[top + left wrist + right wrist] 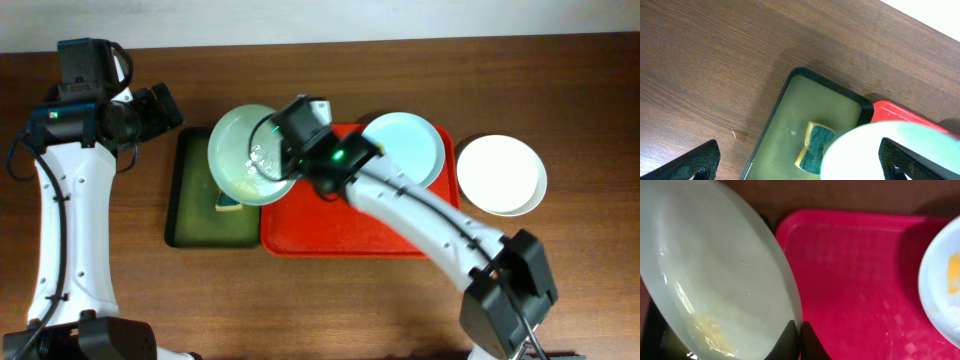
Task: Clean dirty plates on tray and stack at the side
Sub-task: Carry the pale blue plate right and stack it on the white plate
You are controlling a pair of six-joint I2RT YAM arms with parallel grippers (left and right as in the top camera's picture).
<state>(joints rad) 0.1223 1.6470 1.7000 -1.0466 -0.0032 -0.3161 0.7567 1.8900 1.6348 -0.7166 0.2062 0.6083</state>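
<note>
**Holding a soiled plate over the wash tray**

The mint-green plate (245, 150) is gripped by its rim near the centre of the overhead view. It hangs over the right end of the dark green tray (190, 200) and the left edge of the red tray (340, 235). A yellow smear (710, 330) is seen on its inner face, at the lower left of the right wrist view.

The right gripper (796, 341) is clamped on the rim with one finger on each face. From the fingers the plate extends up and to the left. The sponge (228, 203) lies in the dark green tray, just beside the plate's lower edge. The left gripper (805, 160) is spread wide and holds nothing; it sits at the upper left of the overhead view, well apart from the plate.

The step in hand is judged to be presenting the plate for wiping. The soiled face is best kept turned toward the sponge and over the dark green tray, so that residue falls there. Because only the rim is held, strokes should be light, or the plate may be levered from the fingers.

A second mint-green plate (403, 148), also smeared, rests at the upper right of the red tray. A white plate (500, 175) lies on the table (580, 300) to the right of it.
</note>
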